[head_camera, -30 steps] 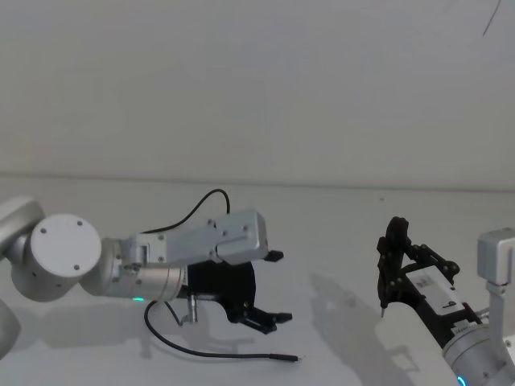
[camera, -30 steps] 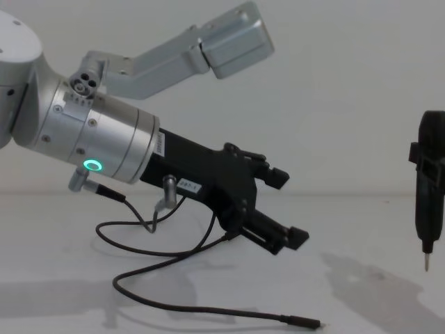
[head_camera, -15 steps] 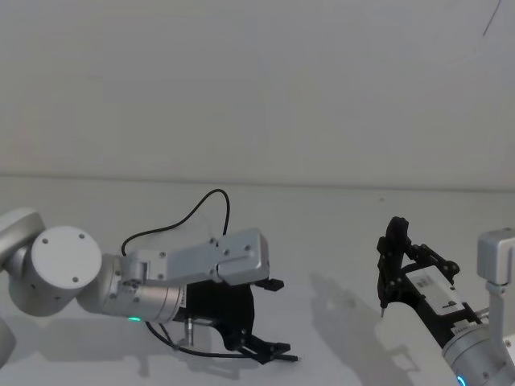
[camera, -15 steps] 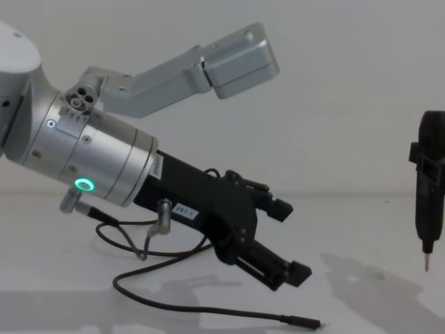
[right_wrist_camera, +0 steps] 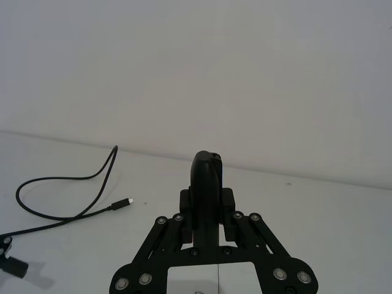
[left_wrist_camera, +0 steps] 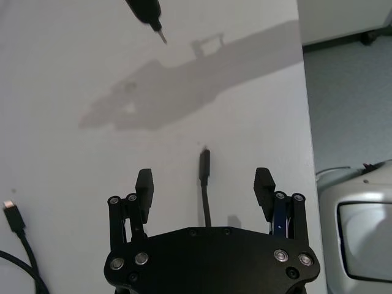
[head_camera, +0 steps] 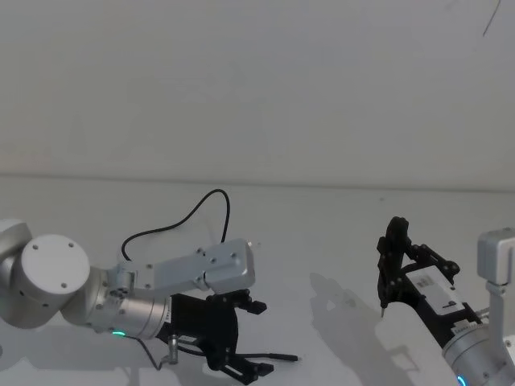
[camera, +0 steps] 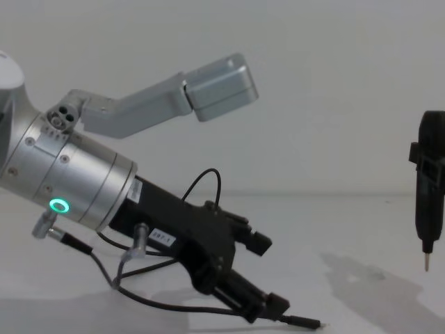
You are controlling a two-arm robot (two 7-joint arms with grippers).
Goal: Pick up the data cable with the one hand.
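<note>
The data cable [left_wrist_camera: 206, 202] lies slack on the white desk [head_camera: 338, 241], looping away toward the back, with one slim plug end stretched out near the front edge. In the left wrist view that end runs straight up the middle of the left gripper [camera: 271, 273], whose jaws stand wide apart, one on each side of the cord and clear of it. From the chest view the gripper is tilted steeply down, its lower fingertip close to the desk just beside the plug; whether it touches the surface I cannot tell. The step in hand looks like the final approach, with the grasp not yet made. The next move calls for settling a little lower so the thin cord sits between the pads, then closing squarely without pushing the plug away. Well apart on the right, the right gripper [right_wrist_camera: 206, 211] hangs parked above the desk, clamped on a pen-like tool [camera: 431, 181]
</note>
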